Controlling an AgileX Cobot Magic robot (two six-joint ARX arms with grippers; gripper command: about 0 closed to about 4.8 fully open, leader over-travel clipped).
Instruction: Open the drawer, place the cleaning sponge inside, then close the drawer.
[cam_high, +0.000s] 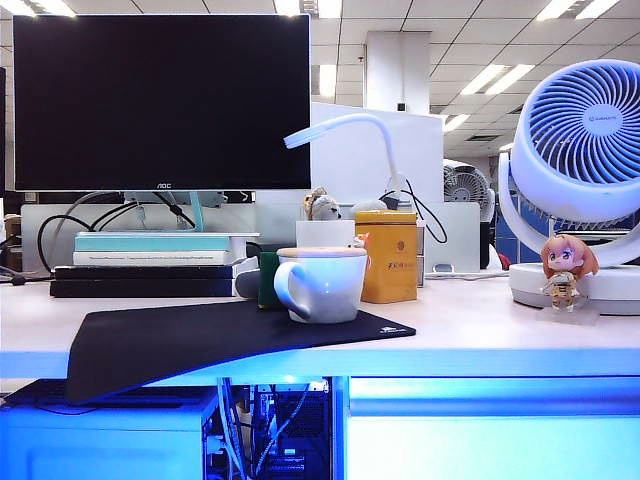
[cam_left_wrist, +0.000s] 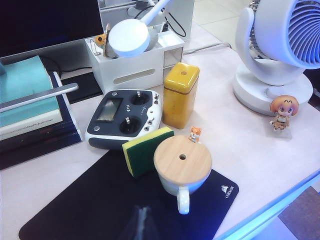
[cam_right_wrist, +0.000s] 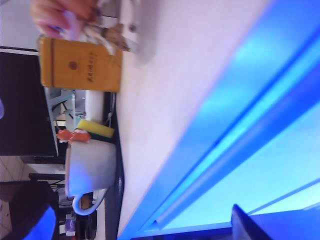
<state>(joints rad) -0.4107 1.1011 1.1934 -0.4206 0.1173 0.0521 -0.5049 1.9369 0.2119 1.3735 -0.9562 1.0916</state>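
Note:
The cleaning sponge (cam_left_wrist: 147, 150), dark green on yellow foam, stands on edge at the black mouse pad's (cam_left_wrist: 100, 200) far side, against the lidded white mug (cam_left_wrist: 182, 162). In the exterior view only a dark green sliver of the sponge (cam_high: 267, 280) shows behind the mug (cam_high: 320, 285). The drawer (cam_high: 490, 445) sits shut under the desk edge, its front glowing blue-white. My left gripper (cam_left_wrist: 142, 225) hovers shut and empty high in front of the desk, short of the mug. My right gripper (cam_right_wrist: 142, 222) is open, level with the desk top by its front edge. Neither gripper shows in the exterior view.
A yellow tin (cam_left_wrist: 180, 100), a grey remote controller (cam_left_wrist: 125, 117) and a white organiser with a lamp (cam_left_wrist: 135, 37) stand behind the sponge. A white fan (cam_high: 580, 150) and a small figurine (cam_high: 566, 270) are at the right. Monitor (cam_high: 160, 100) and stacked books (cam_high: 150, 260) fill the left.

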